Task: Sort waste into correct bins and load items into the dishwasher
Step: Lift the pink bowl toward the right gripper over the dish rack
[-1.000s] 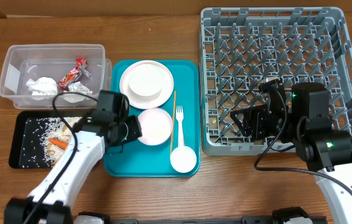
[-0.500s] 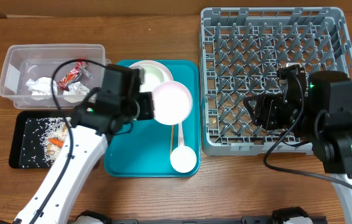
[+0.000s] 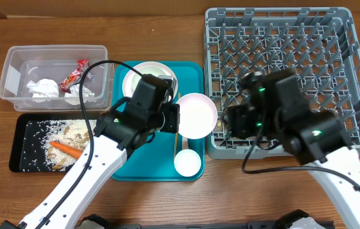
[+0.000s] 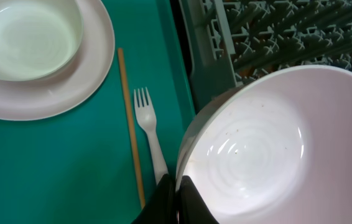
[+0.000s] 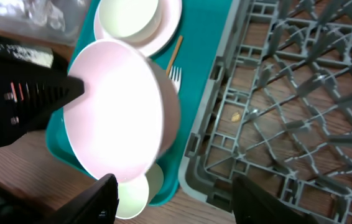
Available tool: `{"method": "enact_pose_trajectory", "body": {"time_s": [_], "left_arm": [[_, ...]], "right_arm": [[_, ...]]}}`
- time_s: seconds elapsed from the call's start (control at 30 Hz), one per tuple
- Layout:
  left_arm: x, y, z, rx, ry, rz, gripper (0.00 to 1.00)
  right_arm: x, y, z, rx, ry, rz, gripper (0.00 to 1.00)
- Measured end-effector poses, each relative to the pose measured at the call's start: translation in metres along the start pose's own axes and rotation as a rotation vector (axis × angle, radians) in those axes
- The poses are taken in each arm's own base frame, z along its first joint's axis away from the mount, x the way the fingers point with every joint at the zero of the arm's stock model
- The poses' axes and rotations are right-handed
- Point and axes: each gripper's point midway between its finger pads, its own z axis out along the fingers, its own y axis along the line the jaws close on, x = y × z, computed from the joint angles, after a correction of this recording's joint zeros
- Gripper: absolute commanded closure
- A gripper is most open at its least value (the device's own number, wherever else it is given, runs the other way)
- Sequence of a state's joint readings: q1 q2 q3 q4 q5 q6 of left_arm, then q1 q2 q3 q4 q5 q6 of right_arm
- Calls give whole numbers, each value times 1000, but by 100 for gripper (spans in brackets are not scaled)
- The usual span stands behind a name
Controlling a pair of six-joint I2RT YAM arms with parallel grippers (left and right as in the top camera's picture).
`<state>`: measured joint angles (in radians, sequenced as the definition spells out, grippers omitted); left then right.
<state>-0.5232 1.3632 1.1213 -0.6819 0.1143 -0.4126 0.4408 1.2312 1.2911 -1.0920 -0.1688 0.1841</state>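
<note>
l gripper [image 4: 176,200]: jaws clamped on the bowl's rim; wrist cam shows me the rim pinched betw. both fingers.
bowl [image 3: 197,116]: lifted + tilted, over the teal tray's right edge, just beside the rack's left wall; a few specks inside.
r gripper [image 5: 176,198]: jaws apart, nothing betw. them; over the rack's front-left corner, facing the bowl. Can't tell if it touches.
plate [image 3: 135,86]: teal tray [image 3: 121,162] back-left corner, w/ a 2nd bowl [image 3: 151,77] on it.
fork [image 4: 148,127] + chopstick [image 4: 129,124]: flat on the teal tray, side by side, chopstick on the plate side.
cup [image 3: 187,163]: teal tray front-right corner.
tub [image 3: 9,63]: bench back-left corner; napkins [image 3: 42,88] + red wrapper [image 3: 73,75] inside.
black tray [image 3: 16,149]: bench left edge, just in front of the tub; holds rice [image 3: 40,132], carrot piece [image 3: 65,150].
rack [image 3: 275,13]: bench back-right corner; I see one crumb [image 5: 235,116] under its grid nr the left wall.
</note>
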Motion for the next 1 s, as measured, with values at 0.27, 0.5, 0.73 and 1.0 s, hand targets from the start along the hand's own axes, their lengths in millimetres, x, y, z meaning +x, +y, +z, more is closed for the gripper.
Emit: {"method": "enact_pose_trajectory", "body": {"time_s": [0.27, 0.5, 0.73, 1.0], "left_arm": [[0, 0, 0, -3, 0, 1, 96], [0, 0, 0, -3, 1, 1, 96], [0, 1, 0, -4, 1, 0, 96], [0, 1, 0, -4, 1, 0, 96]], "right_arm": [[3, 2, 41, 98, 70, -49, 39], [-4, -2, 70, 129, 83, -52, 39], [-17, 1, 71, 118, 30, -54, 53], [-17, 1, 71, 119, 30, -54, 67]]}}
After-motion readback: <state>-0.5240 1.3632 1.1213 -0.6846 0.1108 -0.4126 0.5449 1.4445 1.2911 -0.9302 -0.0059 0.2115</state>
